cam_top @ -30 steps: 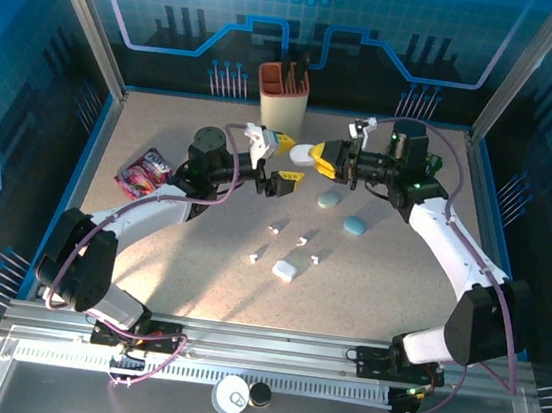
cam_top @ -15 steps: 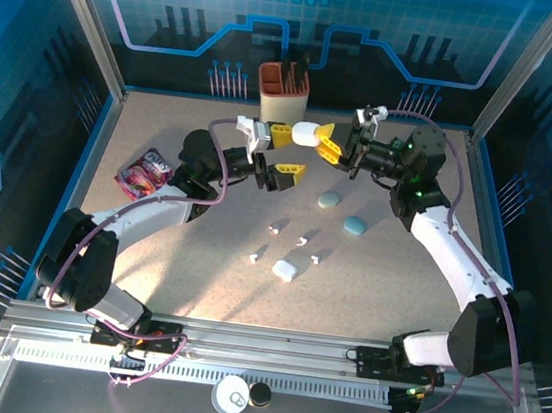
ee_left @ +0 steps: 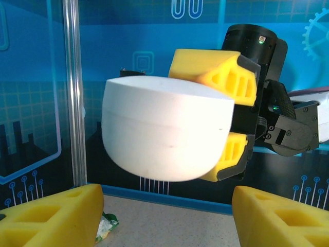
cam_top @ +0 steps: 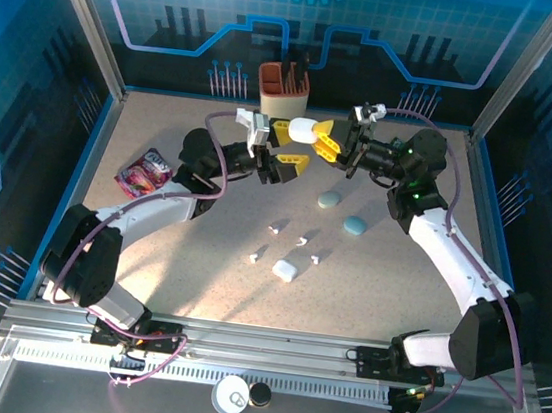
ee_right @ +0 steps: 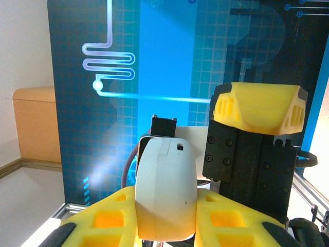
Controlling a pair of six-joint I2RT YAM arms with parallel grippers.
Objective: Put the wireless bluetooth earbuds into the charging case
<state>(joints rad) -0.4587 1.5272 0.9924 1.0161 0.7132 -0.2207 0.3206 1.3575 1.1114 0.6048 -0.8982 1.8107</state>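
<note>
Four earbuds (cam_top: pixel 273 229) lay loose mid-tabletop (cam_top: pixel 197 277), well apart from the white charging case (cam_top: pixel 304 127). The right end effector (cam_top: pixel 318 139) pinched that case, now higher than a second earlier. The left end effector (cam_top: pixel 286 144), fingers spread and empty, had risen beside it.

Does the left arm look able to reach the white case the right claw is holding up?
Probably yes: the left claw stands open right before the white case, with nothing between them.

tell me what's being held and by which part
The right gripper pinches the white case by one end, off the table. The open left gripper holds nothing.
</note>
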